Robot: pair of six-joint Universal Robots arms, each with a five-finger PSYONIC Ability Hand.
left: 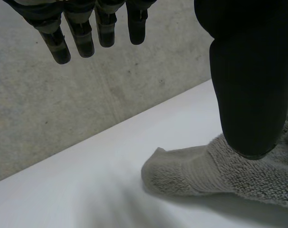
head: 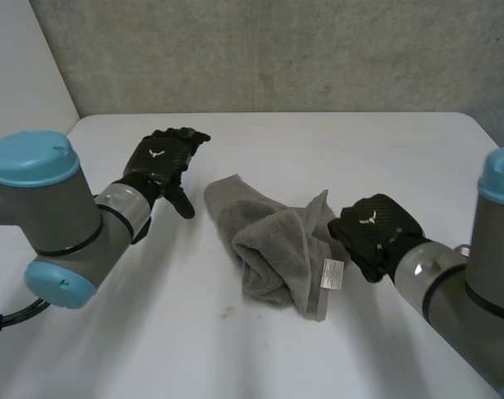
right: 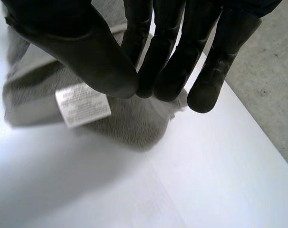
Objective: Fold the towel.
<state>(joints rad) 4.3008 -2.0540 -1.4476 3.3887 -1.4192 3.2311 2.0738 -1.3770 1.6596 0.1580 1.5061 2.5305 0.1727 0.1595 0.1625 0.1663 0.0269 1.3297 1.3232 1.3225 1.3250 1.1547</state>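
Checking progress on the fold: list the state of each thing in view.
towel: bunched in a heap, not folded flat, label showing.
left hand: open, apart from the towel.
right hand: pinched shut on the towel's edge near the label.

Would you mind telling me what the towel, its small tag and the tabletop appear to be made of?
The towel looks like grey cotton terry: fuzzy looped pile, with a flatter woven band near its end. The tag seems a thin white printed fabric label. The table is smooth, matte white, likely laminate or painted board.
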